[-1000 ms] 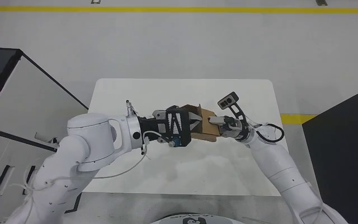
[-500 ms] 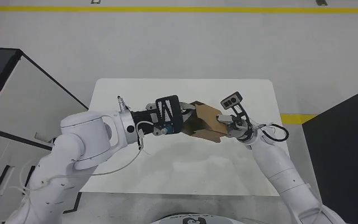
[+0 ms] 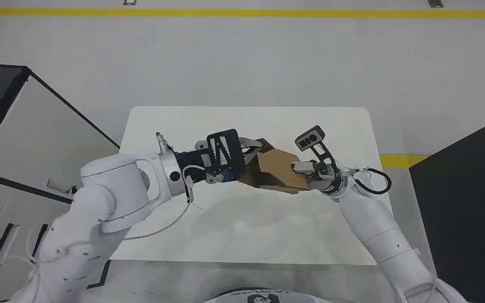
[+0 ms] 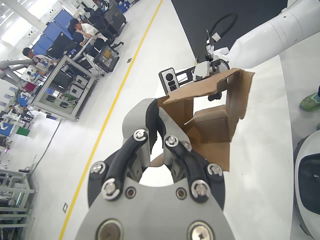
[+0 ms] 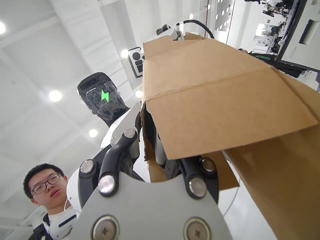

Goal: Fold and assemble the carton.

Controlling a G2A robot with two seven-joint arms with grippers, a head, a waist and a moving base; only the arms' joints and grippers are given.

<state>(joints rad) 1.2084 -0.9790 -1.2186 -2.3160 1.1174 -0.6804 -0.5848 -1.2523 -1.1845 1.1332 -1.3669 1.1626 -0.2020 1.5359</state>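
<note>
A brown cardboard carton (image 3: 274,168) hangs over the middle of a white tabletop (image 3: 189,246), held between two robot arms. It is only partly folded. Its panels form a hollow open toward the left, with loose flaps standing out from the edges. Whether its lowest flap touches the tabletop cannot be told.

The left arm (image 3: 129,189) comes in from the left. The left jaws are clenched on the carton's left edge, pinching a thin cardboard flap between them. From the left wrist, the carton (image 4: 212,126) shows a top panel with a ragged edge. One side flap stands upright on the right and smaller folded panels sit inside the hollow.

The right arm (image 3: 371,220) comes in from the near right. The right jaws are clamped on the carton's right end, with a cardboard edge caught between them. From the right wrist, the carton (image 5: 212,96) appears as a broad flat panel crossed by a crease. One flap overhangs a lower layer of cardboard.

On the floor beyond the tabletop's far edge runs a yellow line (image 3: 242,12). A black frame (image 3: 45,98) stands to the left and a dark mat (image 3: 455,182) lies to the right.
</note>
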